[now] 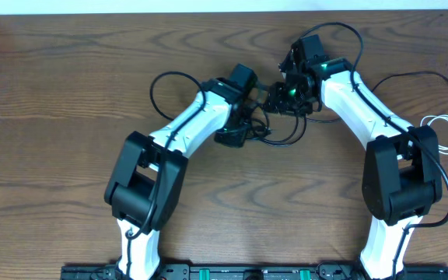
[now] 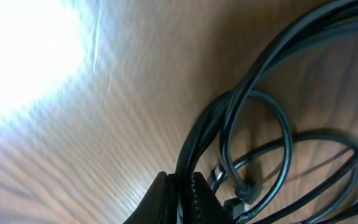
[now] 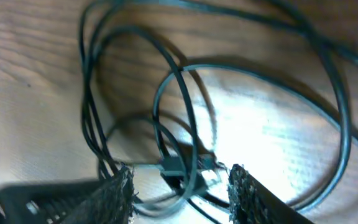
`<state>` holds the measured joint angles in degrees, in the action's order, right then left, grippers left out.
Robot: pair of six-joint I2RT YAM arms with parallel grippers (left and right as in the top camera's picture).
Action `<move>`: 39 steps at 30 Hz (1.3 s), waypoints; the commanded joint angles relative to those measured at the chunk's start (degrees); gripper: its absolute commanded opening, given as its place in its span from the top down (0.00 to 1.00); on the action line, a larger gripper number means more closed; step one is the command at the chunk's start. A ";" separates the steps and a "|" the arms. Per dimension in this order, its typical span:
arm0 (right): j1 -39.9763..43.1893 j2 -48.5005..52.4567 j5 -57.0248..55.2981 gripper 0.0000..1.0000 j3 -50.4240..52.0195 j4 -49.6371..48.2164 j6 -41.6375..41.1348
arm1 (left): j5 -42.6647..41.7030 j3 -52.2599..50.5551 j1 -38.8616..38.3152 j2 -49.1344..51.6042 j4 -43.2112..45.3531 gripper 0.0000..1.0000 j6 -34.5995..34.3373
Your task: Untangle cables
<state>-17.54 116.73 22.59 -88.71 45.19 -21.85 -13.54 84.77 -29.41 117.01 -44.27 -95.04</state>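
Left wrist view: the left gripper (image 2: 182, 183) sits at the bottom centre, its fingers pressed together on a bundle of black cords (image 2: 253, 93).
Cord axis, left: the clamped strands rise from the grip toward the upper right of the frame.
Right wrist view: the right gripper (image 3: 180, 186) is at the bottom edge with its fingers apart. A small plug (image 3: 174, 167) and crossing strands lie in the gap, gripped by neither pad.
Cord axis, right: loops fan away toward the top of the frame.
Overhead view: both grippers meet at the tangle in the upper centre, left one at its lower left, right one at its upper right.
Likely pull: apart along that diagonal.
Far right: the white cord (image 1: 447, 132) lies on the table (image 1: 68, 78), well apart from the tangle.
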 commanded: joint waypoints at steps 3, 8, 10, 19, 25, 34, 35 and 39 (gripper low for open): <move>-0.24 0.61 -0.13 0.54 0.44 3.96 -2.14 | -3.98 -0.22 3.21 0.96 0.61 0.93 18.18; -0.66 0.61 -0.11 0.55 0.46 5.38 -7.45 | -12.33 -0.22 4.59 0.96 7.06 0.92 34.86; -1.11 0.61 -0.09 0.53 0.46 5.35 -10.16 | -15.65 -0.22 4.76 0.96 9.90 0.92 38.12; -2.38 0.61 -2.19 0.45 1.14 3.67 -19.10 | -18.10 -0.22 5.14 0.96 12.48 0.92 38.91; -2.23 0.61 -2.95 0.45 5.29 3.10 -27.47 | -18.99 -0.22 6.97 0.96 12.44 0.92 38.91; -0.83 0.52 3.56 0.46 7.56 -2.86 -26.77 | -19.98 -0.22 8.61 0.96 12.24 0.92 44.57; -0.48 0.52 3.74 0.48 7.56 -3.28 -27.28 | -20.83 -0.22 8.61 0.96 12.28 0.93 45.11; 1.16 0.52 3.78 0.62 7.63 -3.13 -29.00 | -23.52 -0.22 8.74 0.96 12.50 0.92 45.09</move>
<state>-17.80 116.79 24.91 -81.06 41.95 -49.19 -33.61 84.77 -20.82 117.01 -31.88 -52.18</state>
